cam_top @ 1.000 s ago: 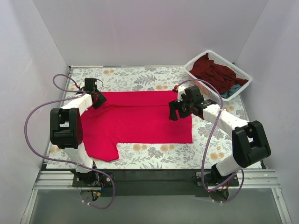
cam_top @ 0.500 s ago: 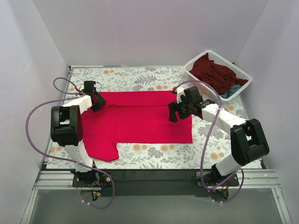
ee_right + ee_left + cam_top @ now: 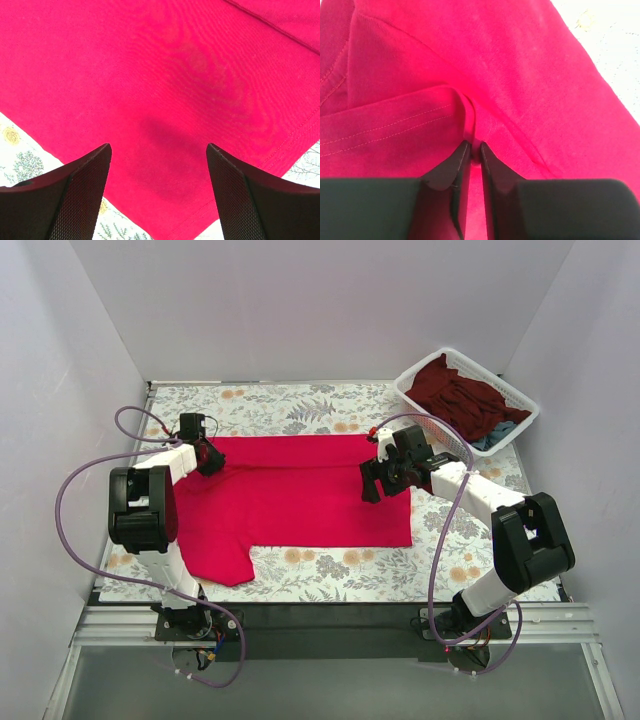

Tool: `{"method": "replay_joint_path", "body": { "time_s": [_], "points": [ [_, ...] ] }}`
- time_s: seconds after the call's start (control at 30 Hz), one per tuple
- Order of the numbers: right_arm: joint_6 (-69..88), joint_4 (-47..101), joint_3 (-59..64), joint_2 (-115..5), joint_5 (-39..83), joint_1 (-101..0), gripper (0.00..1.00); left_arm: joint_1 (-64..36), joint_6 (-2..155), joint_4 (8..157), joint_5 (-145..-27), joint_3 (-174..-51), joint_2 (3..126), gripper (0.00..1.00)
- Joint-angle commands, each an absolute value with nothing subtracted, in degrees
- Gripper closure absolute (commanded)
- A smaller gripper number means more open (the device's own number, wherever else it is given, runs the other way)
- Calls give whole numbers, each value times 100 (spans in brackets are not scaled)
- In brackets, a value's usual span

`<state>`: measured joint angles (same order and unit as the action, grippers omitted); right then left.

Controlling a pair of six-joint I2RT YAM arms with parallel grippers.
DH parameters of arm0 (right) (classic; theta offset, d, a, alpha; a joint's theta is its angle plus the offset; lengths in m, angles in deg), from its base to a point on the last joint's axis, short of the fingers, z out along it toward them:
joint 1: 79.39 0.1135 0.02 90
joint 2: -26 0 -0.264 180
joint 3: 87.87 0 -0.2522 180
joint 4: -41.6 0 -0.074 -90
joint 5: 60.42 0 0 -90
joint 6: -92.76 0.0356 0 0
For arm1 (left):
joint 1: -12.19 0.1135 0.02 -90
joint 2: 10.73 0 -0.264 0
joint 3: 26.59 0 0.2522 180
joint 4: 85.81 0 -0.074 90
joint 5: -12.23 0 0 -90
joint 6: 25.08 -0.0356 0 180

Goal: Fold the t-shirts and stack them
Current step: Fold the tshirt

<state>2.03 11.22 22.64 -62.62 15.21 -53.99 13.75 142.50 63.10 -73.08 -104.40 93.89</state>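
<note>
I see the floral table with the crimson t-shirt spread flat mid-table; the white basket far right holds a maroon t-shirt. My left gripper is clenched on a fold at the crimson shirt's far-left edge; my right gripper hangs spread wide over its hem

The left gripper has edged slightly downward, and the right arm has drawn slightly inward.
</note>
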Motion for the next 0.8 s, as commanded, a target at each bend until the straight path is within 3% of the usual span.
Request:
{"method": "replay_joint_path", "body": {
  "time_s": [0.0,0.17,0.5,0.77],
  "points": [
    [109,1105,2019,-6268,1429,-5382,17,1386,14235,6355,-7311,-10319,9184,89],
    [109,1088,2001,-6242,1411,-5382,17,1386,14375,6039,-7320,-10380,8920,100],
    [83,1053,1975,-6171,1420,-5382,17,1395,14929,5055,-7706,-10267,8192,100],
    [65,1044,2019,-6136,1359,-5382,17,1377,15597,4782,-8584,-9494,7602,99]
  ]
}}
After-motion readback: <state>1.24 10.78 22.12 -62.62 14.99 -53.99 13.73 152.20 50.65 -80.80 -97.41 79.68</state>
